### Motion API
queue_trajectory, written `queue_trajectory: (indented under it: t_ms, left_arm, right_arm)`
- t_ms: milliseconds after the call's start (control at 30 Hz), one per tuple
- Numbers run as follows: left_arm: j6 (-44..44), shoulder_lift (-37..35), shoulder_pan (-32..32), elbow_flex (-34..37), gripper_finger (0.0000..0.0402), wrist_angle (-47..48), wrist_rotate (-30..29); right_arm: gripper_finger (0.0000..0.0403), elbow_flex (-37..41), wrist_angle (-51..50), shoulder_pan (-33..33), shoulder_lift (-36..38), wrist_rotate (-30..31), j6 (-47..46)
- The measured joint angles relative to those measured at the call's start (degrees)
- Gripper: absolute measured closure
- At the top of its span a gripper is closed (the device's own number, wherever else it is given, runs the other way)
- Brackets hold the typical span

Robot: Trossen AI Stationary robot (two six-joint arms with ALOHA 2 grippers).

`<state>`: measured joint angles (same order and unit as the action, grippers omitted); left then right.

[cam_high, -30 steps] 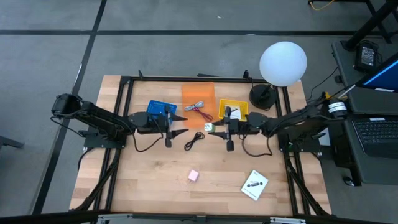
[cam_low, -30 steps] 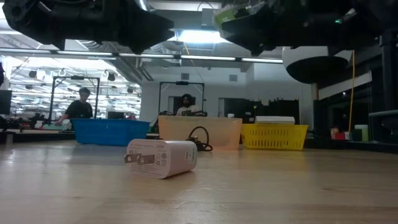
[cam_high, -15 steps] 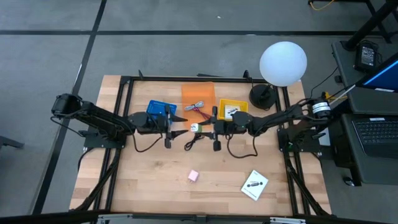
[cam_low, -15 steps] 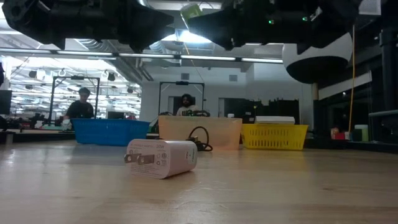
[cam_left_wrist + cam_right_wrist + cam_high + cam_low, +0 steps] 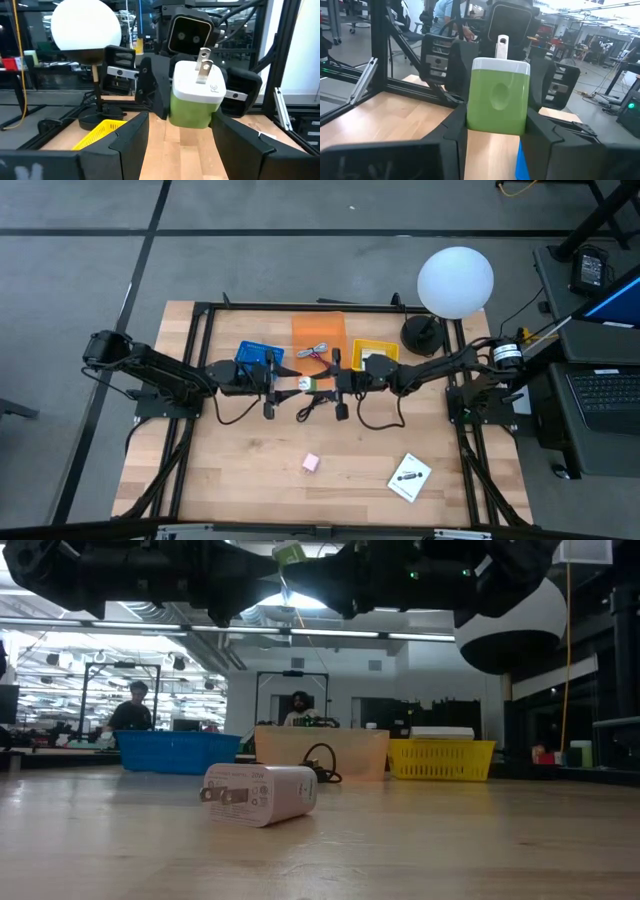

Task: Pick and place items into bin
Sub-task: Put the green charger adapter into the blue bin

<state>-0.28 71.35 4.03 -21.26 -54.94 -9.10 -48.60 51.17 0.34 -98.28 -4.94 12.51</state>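
A green wall charger with a white pronged cap (image 5: 308, 383) (image 5: 496, 95) (image 5: 195, 97) is held above the table's middle by my right gripper (image 5: 318, 383) (image 5: 495, 131), which reaches in from the right and is shut on it. My left gripper (image 5: 291, 381) (image 5: 180, 137) faces it from the left and is open. Its fingers stand on either side of the charger's pronged end, and no touch shows. In the low view the charger (image 5: 289, 553) hangs high between both arms. My right gripper pinches the charger's green body (image 5: 472, 102) between its two fingers, one on each flat side. The fingers come level from the table's right. The charger is lifted clear, and its white cap and prongs (image 5: 202, 65) point toward my left gripper.
Blue bin (image 5: 258, 355), orange bin (image 5: 319, 338) with cables inside and yellow bin (image 5: 375, 356) stand in a row at the far side. A black cable (image 5: 313, 406) lies under the grippers. A pale charger block (image 5: 311, 463) (image 5: 260, 794) and a white card (image 5: 409, 477) lie nearer. A lamp (image 5: 455, 282) stands far right.
My right gripper has moved toward the table's left with the green charger still in its hold, bringing it from near the yellow bin up to my left gripper's open fingers. My left arm has kept still.
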Motion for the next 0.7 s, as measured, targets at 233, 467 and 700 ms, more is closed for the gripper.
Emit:
queue_trajectory:
  t_ms: [233, 467, 700]
  left_arm:
    - [-0.04, 0.02, 0.00, -0.76, 0.0191, 0.09, -0.09]
    - [1.30, 2.39, -0.03, -5.43, 0.0191, 4.87, -0.28]
    - [4.42, 4.90, 0.00, -7.48, 0.0191, 5.08, -0.35]
  right_arm:
    - [0.0284, -0.11, 0.07, -0.57, -0.07, -1.19, -0.02]
    - [0.0284, -0.09, -0.21, -0.72, -0.07, -1.28, 0.00]
    - [0.0284, 0.00, -1.16, -0.72, -0.09, -1.35, 0.00]
